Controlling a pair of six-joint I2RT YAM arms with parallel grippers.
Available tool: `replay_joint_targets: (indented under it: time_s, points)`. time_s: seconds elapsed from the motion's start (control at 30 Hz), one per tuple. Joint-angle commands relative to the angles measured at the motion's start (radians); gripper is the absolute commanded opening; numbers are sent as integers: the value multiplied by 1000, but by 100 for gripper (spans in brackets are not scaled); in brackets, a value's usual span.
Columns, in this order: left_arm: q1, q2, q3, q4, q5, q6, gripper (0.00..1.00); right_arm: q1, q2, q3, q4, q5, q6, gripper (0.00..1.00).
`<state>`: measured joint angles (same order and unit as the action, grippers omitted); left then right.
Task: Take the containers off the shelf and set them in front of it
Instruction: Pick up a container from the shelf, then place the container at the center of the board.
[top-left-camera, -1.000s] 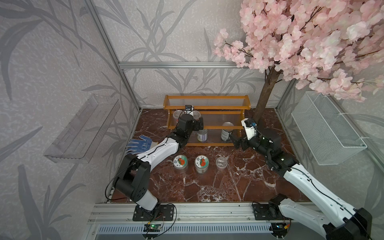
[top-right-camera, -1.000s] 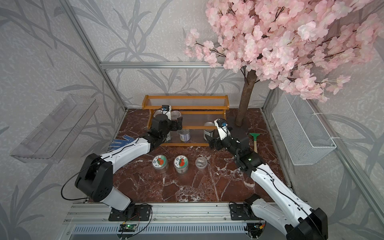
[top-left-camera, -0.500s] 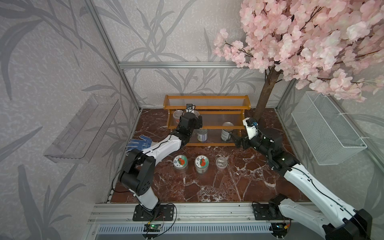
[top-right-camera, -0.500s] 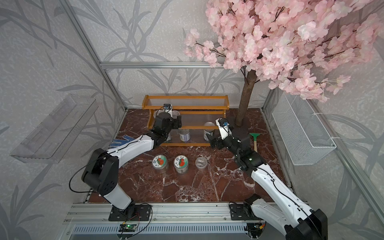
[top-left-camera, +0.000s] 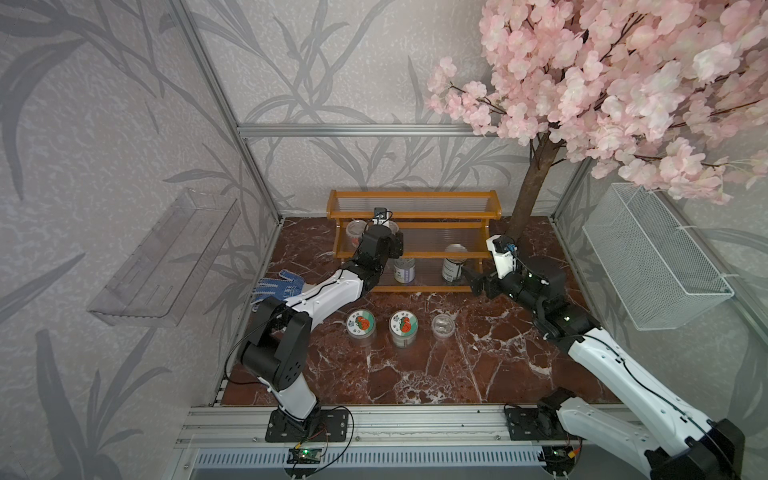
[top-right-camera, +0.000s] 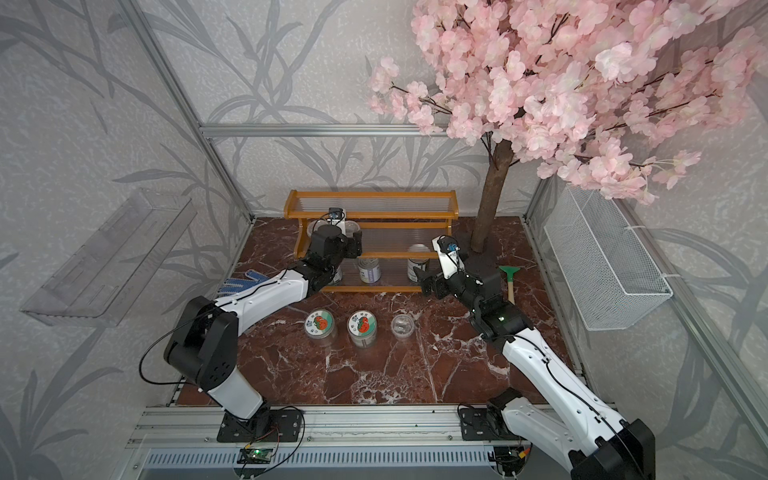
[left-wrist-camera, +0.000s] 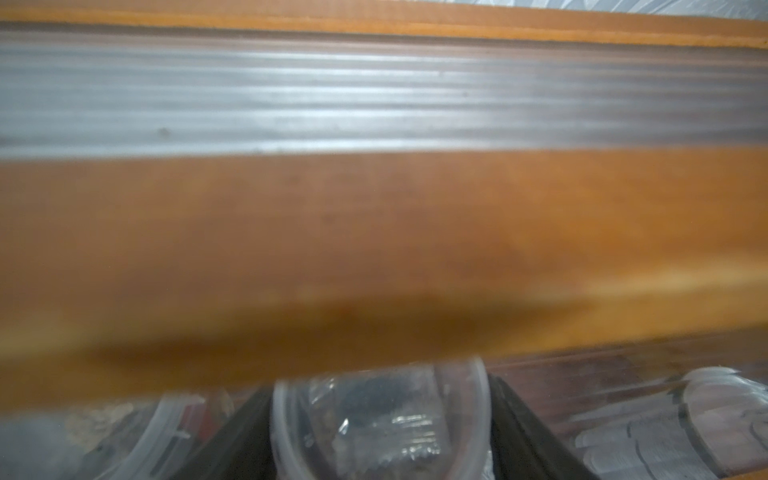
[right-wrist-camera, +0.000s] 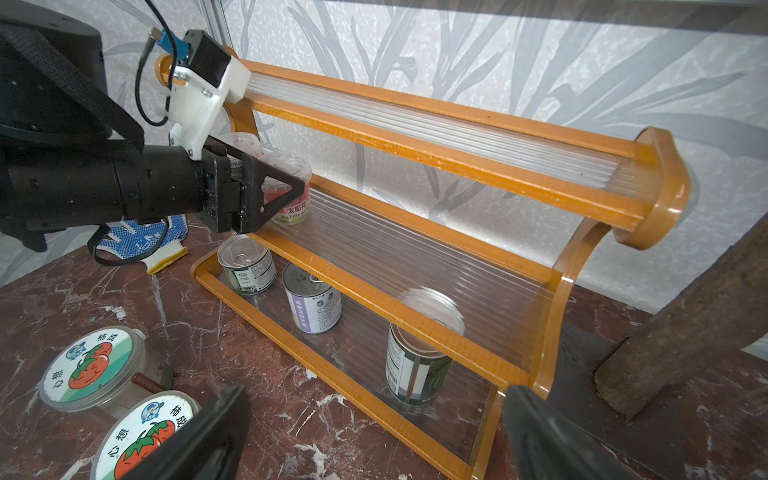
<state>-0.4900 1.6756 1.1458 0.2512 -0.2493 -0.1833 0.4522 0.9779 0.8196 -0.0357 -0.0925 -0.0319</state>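
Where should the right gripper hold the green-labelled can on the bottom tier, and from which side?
Grip the green-labelled can across its side wall, coming level from the front. It stands upright beneath the middle tier of the shelf, which likely blocks a top grasp.

Staged robot lab cell, aluminium frame (top-left-camera: 353, 129), wallpapered panels (top-left-camera: 104, 124), marble-look floor (top-left-camera: 436, 365), fake blossom tree (top-left-camera: 623, 83), arms (top-left-camera: 324, 291) on rail (top-left-camera: 415, 420).

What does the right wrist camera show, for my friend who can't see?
The left gripper is closed on a small clear cup on the middle tier of the orange shelf. Three cans stand on its bottom tier, and two tomato-lid jars stand in front. The right gripper is open, near the camera.
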Motion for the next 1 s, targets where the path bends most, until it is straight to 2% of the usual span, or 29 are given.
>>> replay_joint_targets:
  time_s: [0.0, 0.3, 0.6, 0.97]
  points:
    - [-1, -29, 23, -1, 22, 11, 72, -4, -15, -10, 3, -13, -7, 99]
    - [-3, -85, -30, 30, 55, 21, 72, -4, -7, -13, 10, -14, -9, 99]
    - [-17, -175, -81, -18, 103, 29, 72, -6, -8, -11, 3, -18, -14, 99]
    - [-146, -407, -212, -110, 192, 80, 72, -48, -39, 28, -131, -111, -7, 99]
